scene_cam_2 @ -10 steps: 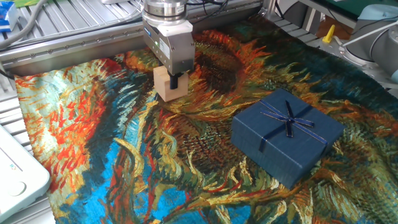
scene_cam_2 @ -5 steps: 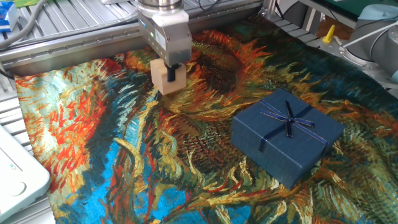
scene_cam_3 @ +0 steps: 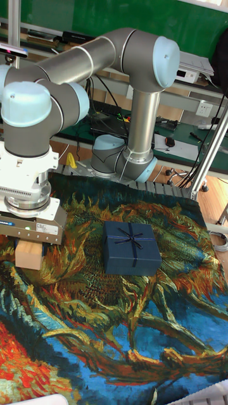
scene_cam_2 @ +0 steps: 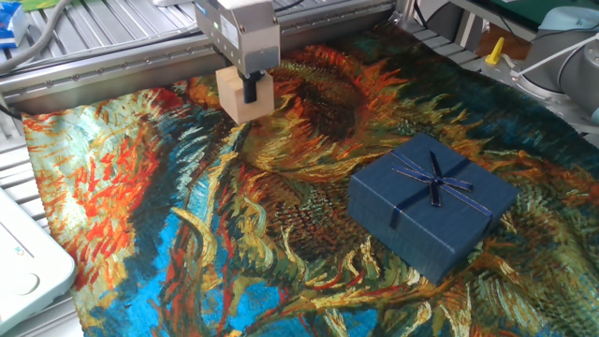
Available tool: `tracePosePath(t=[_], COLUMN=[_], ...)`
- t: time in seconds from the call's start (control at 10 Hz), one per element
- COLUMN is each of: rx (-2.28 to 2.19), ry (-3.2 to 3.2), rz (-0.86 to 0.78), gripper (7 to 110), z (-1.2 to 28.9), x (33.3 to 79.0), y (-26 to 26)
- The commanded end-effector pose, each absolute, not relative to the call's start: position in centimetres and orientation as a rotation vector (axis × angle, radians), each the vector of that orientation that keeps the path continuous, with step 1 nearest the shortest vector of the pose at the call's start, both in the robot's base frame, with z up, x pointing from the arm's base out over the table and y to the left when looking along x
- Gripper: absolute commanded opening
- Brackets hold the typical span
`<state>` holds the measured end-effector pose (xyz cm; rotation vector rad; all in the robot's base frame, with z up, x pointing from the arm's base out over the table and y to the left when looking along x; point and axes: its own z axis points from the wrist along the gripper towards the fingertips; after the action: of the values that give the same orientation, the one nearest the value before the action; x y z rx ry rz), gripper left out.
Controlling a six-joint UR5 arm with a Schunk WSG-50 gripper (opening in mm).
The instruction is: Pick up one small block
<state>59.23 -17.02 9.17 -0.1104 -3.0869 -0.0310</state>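
the arm (scene_cam_3: 95, 60) is built of thick grey metallic tubes joined by rounded pale blue caps. below its ribbed silver wrist ring sits the gripper (scene_cam_2: 251, 92), a boxy silver-grey body with a small blue label and dark, narrow fingers (scene_cam_2: 251, 91).

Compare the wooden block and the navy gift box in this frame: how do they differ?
The small block is plain pale tan wood; the gift box is dark navy with a ribbon bow. The block is a cube, far smaller than the wide, flat box. The block is clamped in the gripper, while the box sits free on the painted cloth. Both are square-edged.
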Motion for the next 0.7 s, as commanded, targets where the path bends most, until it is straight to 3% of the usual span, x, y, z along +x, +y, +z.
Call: tracePosePath(t=[0.0,0.6], rx=[-0.105,-0.095], ry=[-3.085,-3.067], rz=[-0.048,-0.033], gripper=[22,22], z=[10.27,10.71], x=[59.57,59.31], y=[-16.63,-16.8])
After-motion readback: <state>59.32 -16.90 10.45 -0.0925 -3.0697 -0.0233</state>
